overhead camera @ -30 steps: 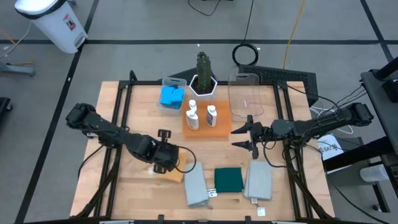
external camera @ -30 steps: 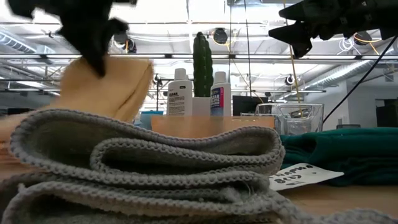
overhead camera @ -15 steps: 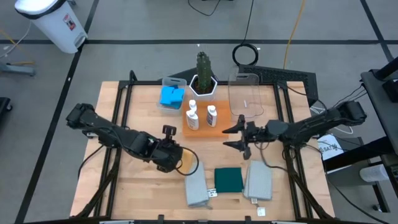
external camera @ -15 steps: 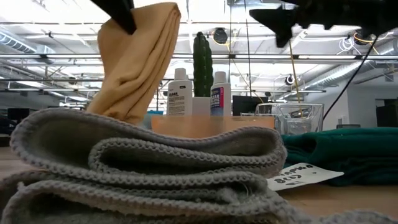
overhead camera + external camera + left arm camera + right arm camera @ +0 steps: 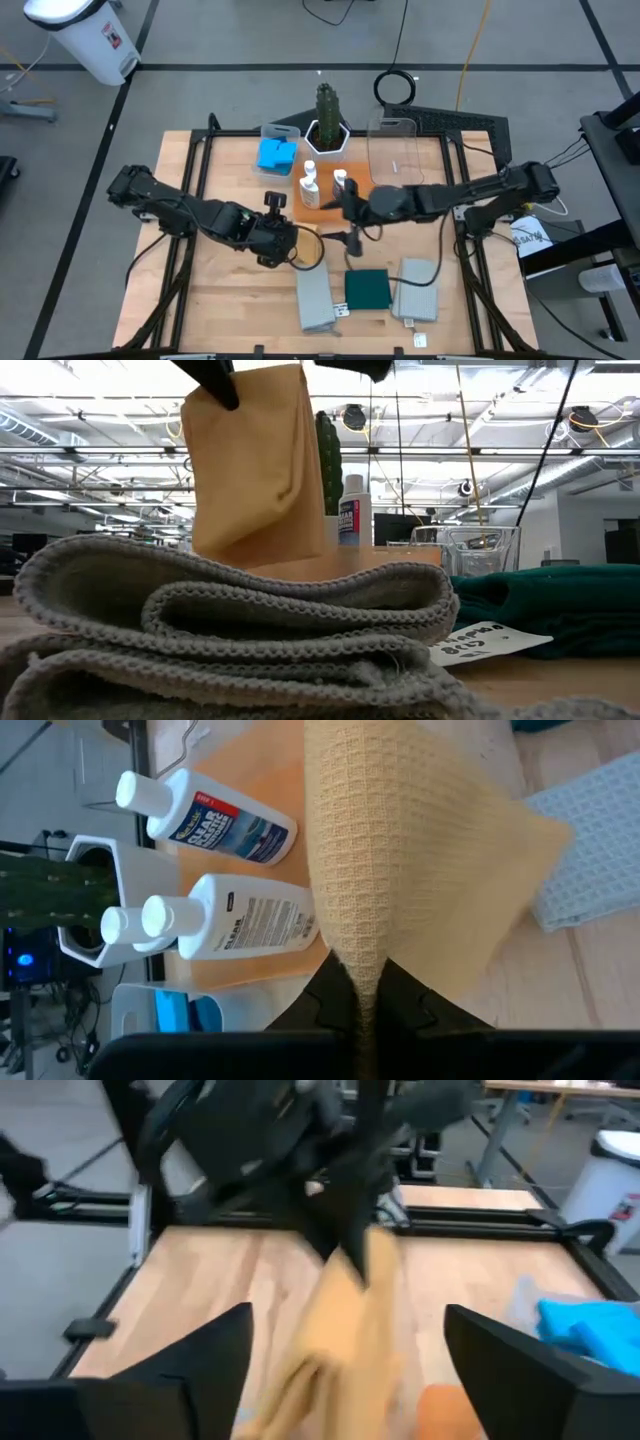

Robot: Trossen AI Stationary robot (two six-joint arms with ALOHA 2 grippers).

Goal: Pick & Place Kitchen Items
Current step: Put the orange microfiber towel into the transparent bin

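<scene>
Above mid-table, left gripper (image 5: 283, 243) pinches orange cloth (image 5: 258, 465) hanging lengthwise down.

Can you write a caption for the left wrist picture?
Left gripper pinches a hanging orange cloth beside three white bottles.

Open wood: the near left part of the table (image 5: 190, 290) is bare; so is the strip along its right edge
Middle: the left gripper (image 5: 283, 243) holds up the orange cloth (image 5: 306, 250); the right gripper (image 5: 350, 218) hangs wide apart just beside it; little room between
Far side: three white bottles (image 5: 310, 190) on the orange tray (image 5: 325, 208), the cactus (image 5: 327, 108), two clear bins (image 5: 395, 155); crowded
Near edge: grey cloths (image 5: 314, 300) and the green cloth (image 5: 368, 290) lie side by side
</scene>
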